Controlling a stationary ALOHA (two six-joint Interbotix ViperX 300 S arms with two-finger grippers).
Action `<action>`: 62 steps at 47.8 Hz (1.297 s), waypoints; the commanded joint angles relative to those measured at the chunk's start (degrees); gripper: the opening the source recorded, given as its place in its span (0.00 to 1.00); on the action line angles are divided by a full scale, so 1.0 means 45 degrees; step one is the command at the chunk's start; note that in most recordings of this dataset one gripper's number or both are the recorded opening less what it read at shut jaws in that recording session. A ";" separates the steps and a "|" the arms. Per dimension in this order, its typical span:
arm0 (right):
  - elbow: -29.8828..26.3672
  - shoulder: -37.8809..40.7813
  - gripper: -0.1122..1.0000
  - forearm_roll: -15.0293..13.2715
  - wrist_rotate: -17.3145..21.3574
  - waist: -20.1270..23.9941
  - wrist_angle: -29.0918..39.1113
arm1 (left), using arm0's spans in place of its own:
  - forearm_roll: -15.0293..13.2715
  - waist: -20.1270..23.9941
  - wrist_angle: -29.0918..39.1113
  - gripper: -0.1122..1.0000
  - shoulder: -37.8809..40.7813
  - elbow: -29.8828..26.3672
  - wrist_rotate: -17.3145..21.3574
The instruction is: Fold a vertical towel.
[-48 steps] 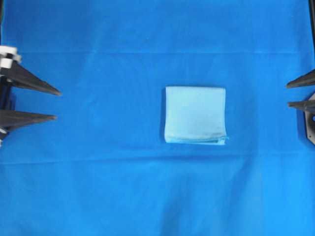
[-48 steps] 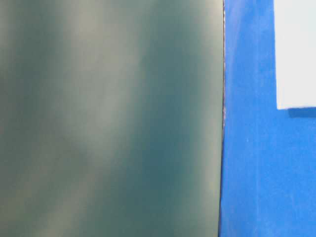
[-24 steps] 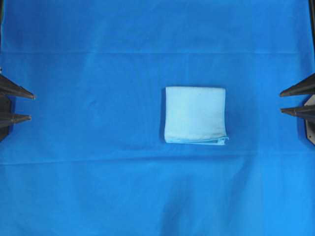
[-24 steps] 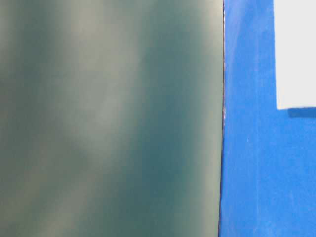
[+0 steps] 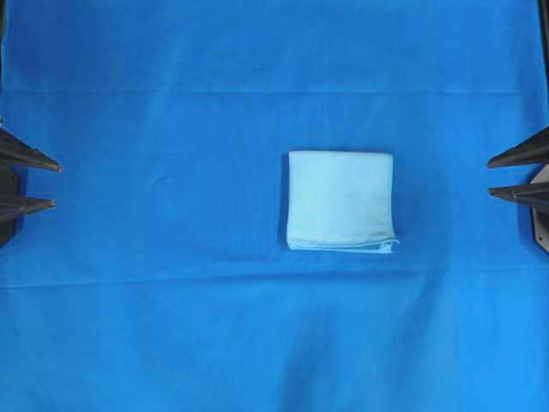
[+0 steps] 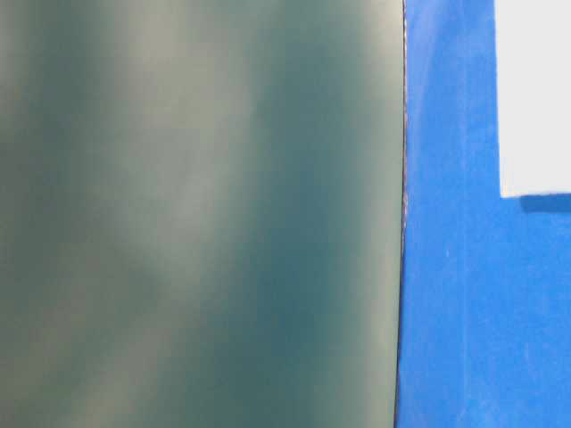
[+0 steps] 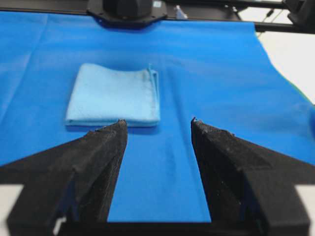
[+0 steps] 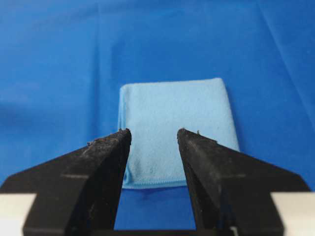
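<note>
left gripper [image 5: 53,183] drawn back, towel [image 5: 340,201] unmoved

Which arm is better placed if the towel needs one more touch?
Right, probably. The folded towel lies right of centre, nearer the right gripper than the left gripper. Both are open, empty and clear of it. In the right wrist view the towel sits straight ahead between its fingers.

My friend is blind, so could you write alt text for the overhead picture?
A small pale-blue towel, folded into a neat square, lies flat just right of centre on a deep-blue tablecloth. The left pincer and right pincer sit at the side edges, open and holding nothing, well clear of it.
</note>
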 commanded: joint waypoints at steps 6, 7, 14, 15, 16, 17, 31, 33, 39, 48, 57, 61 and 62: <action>-0.0195 0.0059 0.56 -0.0059 0.0020 -0.0195 -0.0059 | -0.0020 0.0215 -0.0039 0.57 0.0098 -0.0137 -0.0020; -0.0195 0.0059 0.56 -0.0039 0.0020 -0.0215 -0.0059 | -0.0020 0.0215 -0.0039 0.57 0.0098 -0.0137 -0.0020; -0.0195 0.0059 0.56 -0.0059 0.0020 -0.0332 -0.0059 | -0.0020 0.0215 0.0039 0.57 0.0098 -0.0137 -0.0020; -0.0195 0.0059 0.56 -0.0059 0.0020 -0.0352 -0.0059 | -0.0020 0.0215 0.0059 0.57 0.0098 -0.0137 -0.0020; -0.0195 0.0059 0.56 -0.0059 0.0020 -0.0352 -0.0059 | -0.0020 0.0215 0.0078 0.57 0.0098 -0.0137 -0.0020; -0.0195 0.0059 0.56 -0.0059 0.0020 -0.0371 -0.0059 | -0.0020 0.0215 0.0098 0.57 0.0098 -0.0137 -0.0020; -0.0195 0.0059 0.56 -0.0059 0.0020 -0.0410 -0.0059 | -0.0020 0.0215 0.0156 0.57 0.0098 -0.0156 -0.0020; -0.0195 0.0059 0.56 -0.0059 0.0020 -0.0391 -0.0059 | -0.0020 0.0215 0.0176 0.57 0.0078 -0.0156 -0.0020; -0.0195 0.0059 0.56 -0.0059 0.0000 -0.0391 -0.0059 | -0.0020 0.0215 0.0156 0.57 0.0059 -0.0156 0.0000; -0.0195 0.0059 0.56 -0.0059 0.0000 -0.0391 -0.0059 | -0.0020 0.0215 0.0156 0.57 0.0059 -0.0176 0.0000; -0.0195 0.0059 0.56 -0.0059 0.0000 -0.0391 -0.0059 | -0.0020 0.0215 0.0176 0.57 0.0059 -0.0176 0.0000; -0.0195 0.0059 0.56 -0.0059 0.0000 -0.0391 -0.0059 | -0.0020 0.0215 0.0176 0.57 0.0039 -0.0176 0.0000; -0.0195 0.0039 0.56 -0.0059 0.0000 -0.0391 -0.0059 | -0.0020 0.0215 0.0176 0.57 0.0059 -0.0176 0.0000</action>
